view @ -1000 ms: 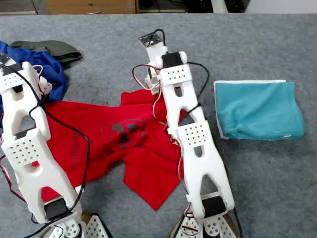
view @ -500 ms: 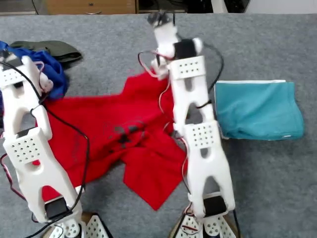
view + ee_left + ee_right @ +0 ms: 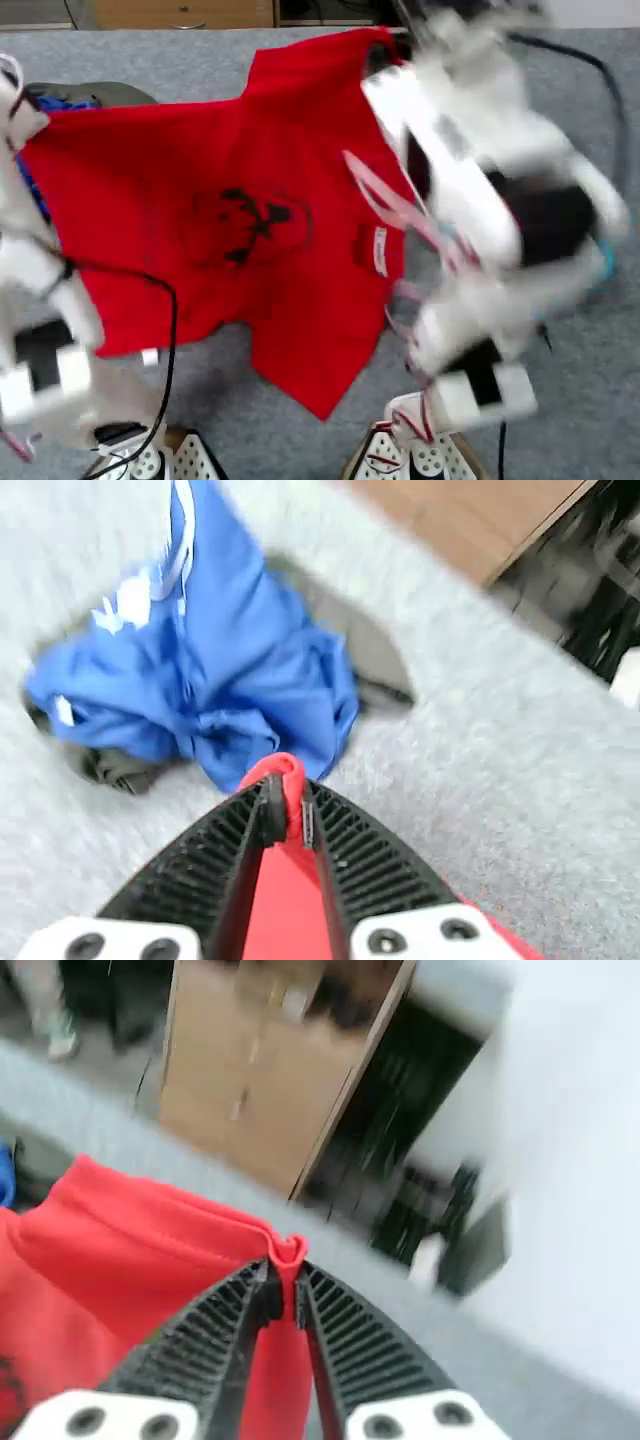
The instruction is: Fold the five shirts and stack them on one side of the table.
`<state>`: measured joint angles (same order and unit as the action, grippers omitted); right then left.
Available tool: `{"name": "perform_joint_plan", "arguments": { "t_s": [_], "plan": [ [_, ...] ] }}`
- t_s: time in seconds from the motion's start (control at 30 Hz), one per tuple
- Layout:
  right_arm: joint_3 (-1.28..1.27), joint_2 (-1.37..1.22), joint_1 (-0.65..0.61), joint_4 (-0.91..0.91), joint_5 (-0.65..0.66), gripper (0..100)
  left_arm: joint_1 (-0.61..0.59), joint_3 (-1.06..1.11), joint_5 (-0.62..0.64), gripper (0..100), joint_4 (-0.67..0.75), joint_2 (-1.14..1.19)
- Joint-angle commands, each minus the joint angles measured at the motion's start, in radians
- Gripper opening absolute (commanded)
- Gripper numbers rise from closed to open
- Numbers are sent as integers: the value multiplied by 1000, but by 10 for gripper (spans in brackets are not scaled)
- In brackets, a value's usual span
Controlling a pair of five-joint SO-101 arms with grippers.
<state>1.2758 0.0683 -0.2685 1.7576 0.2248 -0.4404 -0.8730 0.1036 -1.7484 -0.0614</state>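
Observation:
A red shirt (image 3: 230,200) with a dark print hangs spread out above the grey table, held by two corners. My left gripper (image 3: 283,795) is shut on one corner of it, at the table's left (image 3: 20,125). The other corner is pinched in my right gripper (image 3: 283,1275), which is raised toward the far edge (image 3: 385,45). A crumpled blue shirt (image 3: 220,680) lies under the left gripper, on a dark olive shirt (image 3: 375,665). The olive shirt (image 3: 100,92) peeks out at the far left in the high view. My right arm hides most of the folded teal shirt (image 3: 604,262).
Wooden furniture (image 3: 260,1080) and dark shelving (image 3: 400,1140) stand beyond the table's far edge. Bare grey table (image 3: 560,400) shows at the front right. The arms' bases (image 3: 400,460) sit at the near edge.
Both arms have risen and lifted the red shirt off the table, spreading it flat between them. The right arm swung up and toward the far side, now covering the teal shirt.

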Motion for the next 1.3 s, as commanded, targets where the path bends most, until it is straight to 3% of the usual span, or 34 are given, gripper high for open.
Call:
{"name": "perform_joint_plan", "arguments": {
  "t_s": [0.0, 0.17, 0.37, 0.47, 0.6, 0.73, 1.0, 1.27],
  "plan": [
    [-10, 182, 22, -72, 17, 5, 12, 126, -61, 19, -14, -351],
    [-10, 265, 22, -114, 12, 5, 5, 333, -69, 19, -11, -659],
    [-8, 268, 16, -269, 12, 5, -5, 405, -68, 19, -11, -862],
    [-12, 265, 10, -370, 12, 5, -110, 419, -66, 19, -11, -874],
    [-58, 266, -107, -471, 18, 4, -215, 420, -66, 19, -11, -875],
    [-120, 271, -171, -512, 18, 4, -196, 443, -64, 19, -11, -877],
    [-124, 305, -170, -508, 17, 3, -133, 580, -31, 19, 2, -877],
    [-124, 387, -170, -459, 18, 3, -130, 489, -31, 19, 12, -877]
  ]
}}
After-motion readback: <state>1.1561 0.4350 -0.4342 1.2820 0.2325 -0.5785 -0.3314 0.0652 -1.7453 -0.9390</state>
